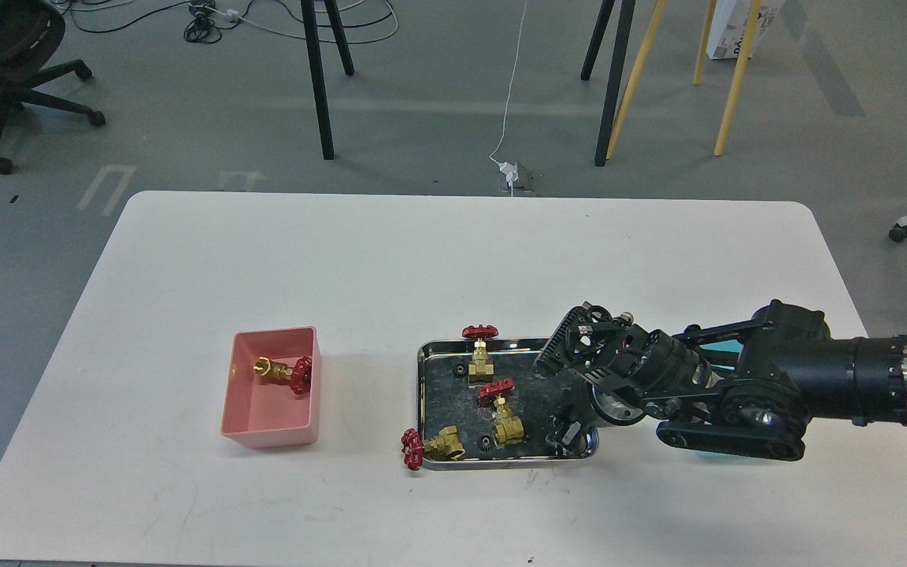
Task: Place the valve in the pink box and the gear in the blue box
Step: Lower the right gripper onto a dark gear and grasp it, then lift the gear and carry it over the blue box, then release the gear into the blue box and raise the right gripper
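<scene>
The right gripper (pixel 571 394) hangs over the right end of the steel tray (pixel 430 394), its fingers too dark and foreshortened to judge — I cannot tell how wide they stand. At its nine o'clock a valve (pixel 505 413) lies on its side in the tray; another (pixel 479 350) lies at ten o'clock by the far rim, and a third (pixel 431 447) lies tipped over the near-left corner. Small black gears (pixel 460 368) dot the tray floor. Further toward nine o'clock, well apart, the pink box (pixel 268 429) holds a fourth valve (pixel 286 372) — lying on its side. A sliver of the blue box (pixel 725 335) shows behind the arm.
</scene>
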Action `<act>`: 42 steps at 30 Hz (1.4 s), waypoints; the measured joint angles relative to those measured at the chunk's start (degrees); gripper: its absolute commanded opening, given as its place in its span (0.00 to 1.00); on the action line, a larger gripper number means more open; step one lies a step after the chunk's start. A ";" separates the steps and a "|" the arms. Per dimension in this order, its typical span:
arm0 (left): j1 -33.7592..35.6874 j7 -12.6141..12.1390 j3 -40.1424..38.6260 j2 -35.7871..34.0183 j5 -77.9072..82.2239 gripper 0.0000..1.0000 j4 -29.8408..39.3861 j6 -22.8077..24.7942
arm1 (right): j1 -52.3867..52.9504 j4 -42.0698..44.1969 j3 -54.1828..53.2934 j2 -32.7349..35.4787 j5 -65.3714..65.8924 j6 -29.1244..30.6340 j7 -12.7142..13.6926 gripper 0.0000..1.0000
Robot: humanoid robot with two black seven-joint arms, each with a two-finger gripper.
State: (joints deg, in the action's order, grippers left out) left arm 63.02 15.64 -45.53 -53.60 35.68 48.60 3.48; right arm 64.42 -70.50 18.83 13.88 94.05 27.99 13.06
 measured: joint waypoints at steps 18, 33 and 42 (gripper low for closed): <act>0.00 -0.09 -0.11 -1.69 -0.08 0.99 0.00 1.12 | 0.06 0.06 -13.34 0.02 -1.36 0.03 1.79 0.08; -0.11 -0.10 0.30 0.00 0.06 0.99 0.07 1.20 | -0.37 -12.18 -17.51 36.20 -11.35 0.01 1.69 0.08; 0.07 -0.38 0.26 0.16 0.09 0.99 0.06 1.51 | -7.79 -15.54 -17.86 37.47 -10.65 0.01 2.99 0.34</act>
State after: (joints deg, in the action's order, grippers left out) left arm 63.09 15.26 -45.27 -53.44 35.77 48.66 4.98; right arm 56.63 -86.04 0.96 51.35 83.39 28.00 16.05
